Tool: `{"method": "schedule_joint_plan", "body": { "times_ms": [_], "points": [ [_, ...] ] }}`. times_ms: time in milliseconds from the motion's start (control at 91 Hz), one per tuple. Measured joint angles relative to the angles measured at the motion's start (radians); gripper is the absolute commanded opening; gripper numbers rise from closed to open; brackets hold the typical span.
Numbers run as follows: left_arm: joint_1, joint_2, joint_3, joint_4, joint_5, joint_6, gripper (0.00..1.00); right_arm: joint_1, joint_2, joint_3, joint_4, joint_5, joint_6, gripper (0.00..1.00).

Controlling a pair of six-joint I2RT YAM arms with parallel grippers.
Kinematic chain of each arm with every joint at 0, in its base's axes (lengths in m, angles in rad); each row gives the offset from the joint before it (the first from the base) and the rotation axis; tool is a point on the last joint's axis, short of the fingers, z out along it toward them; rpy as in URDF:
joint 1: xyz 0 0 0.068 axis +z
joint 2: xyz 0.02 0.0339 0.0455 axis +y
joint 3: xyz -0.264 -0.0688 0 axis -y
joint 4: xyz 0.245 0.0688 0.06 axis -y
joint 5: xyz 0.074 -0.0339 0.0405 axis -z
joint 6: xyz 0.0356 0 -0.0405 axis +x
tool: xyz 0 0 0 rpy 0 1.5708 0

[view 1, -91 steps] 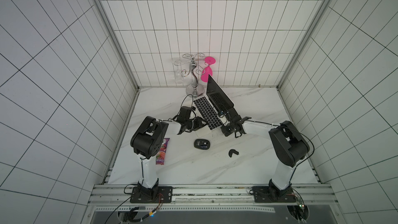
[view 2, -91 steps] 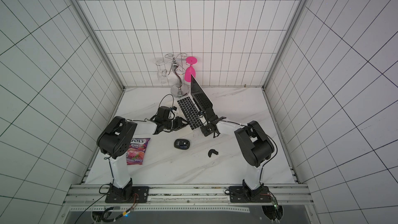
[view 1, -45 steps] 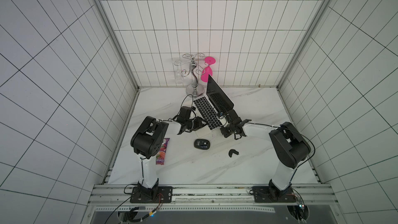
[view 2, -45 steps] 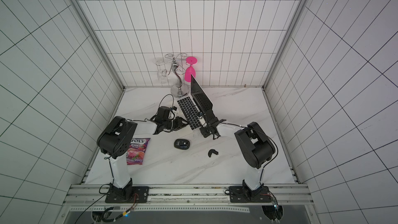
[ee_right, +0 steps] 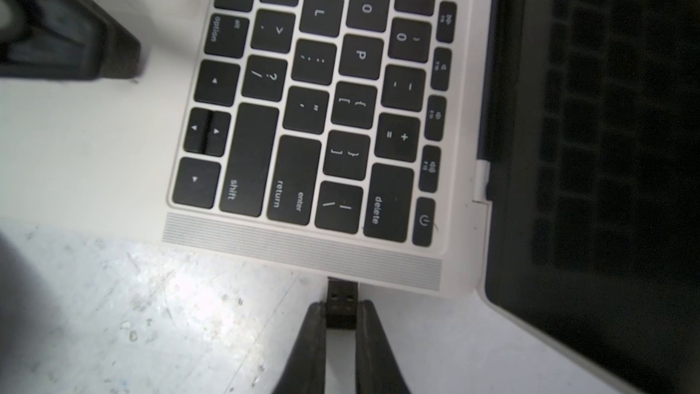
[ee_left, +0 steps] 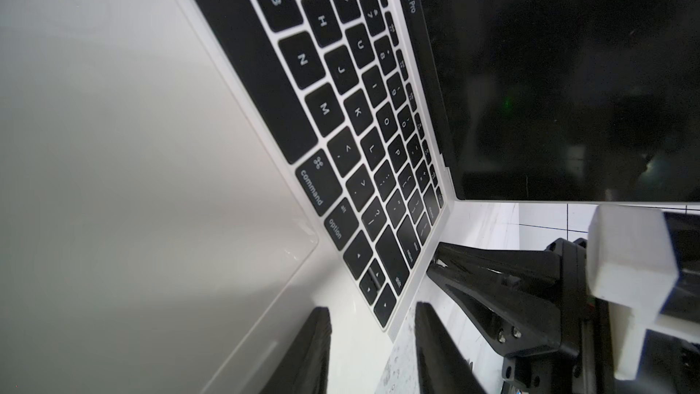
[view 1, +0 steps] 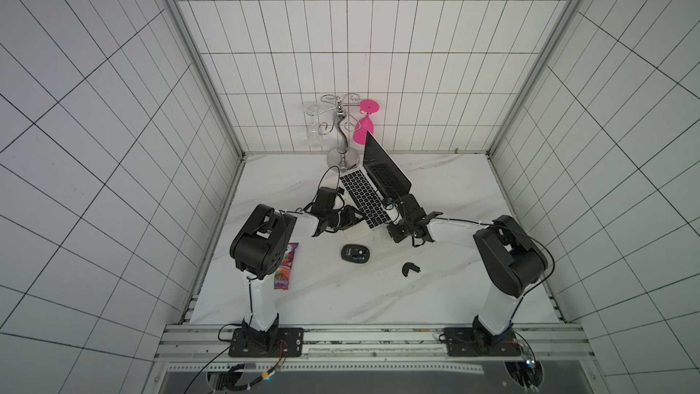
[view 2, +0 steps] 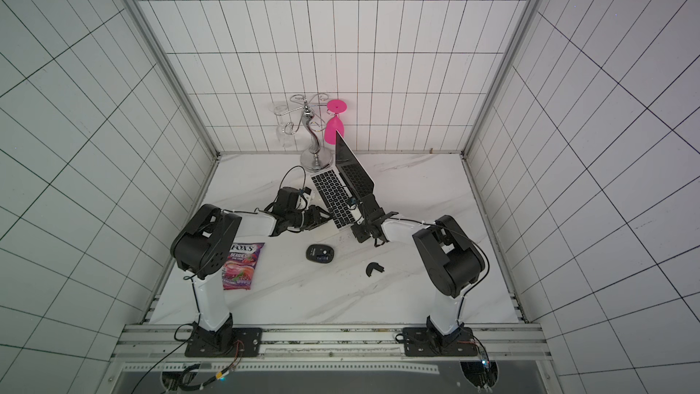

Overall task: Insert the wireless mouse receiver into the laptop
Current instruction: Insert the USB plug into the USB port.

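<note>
We see the right gripper [ee_right: 341, 307] clamped on the wireless mouse receiver [ee_right: 341, 295] at the side edge of the laptop [ee_right: 303, 252], left gripper [ee_left: 371, 307] agape; insertion likely needs a straight push.

laptop [ee_left: 341, 108] bezel reads "macbook pro"; candy bag [view 2: 242, 265] probably "fox's berries" (keys: command, shift, delete).

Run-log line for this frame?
right gripper: shut on receiver | receiver: tip at laptop side edge, plug mostly out | left gripper: beside laptop, grip unclear
</note>
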Motion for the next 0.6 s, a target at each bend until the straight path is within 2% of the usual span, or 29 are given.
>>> {"method": "schedule_joint_plan", "body": {
  "times_ms": [605],
  "points": [
    [0.002,0.005,0.002,0.000,0.001,0.003,0.38,0.013,0.043,0.111,-0.158,0.076,0.037,0.05]
  ]
}}
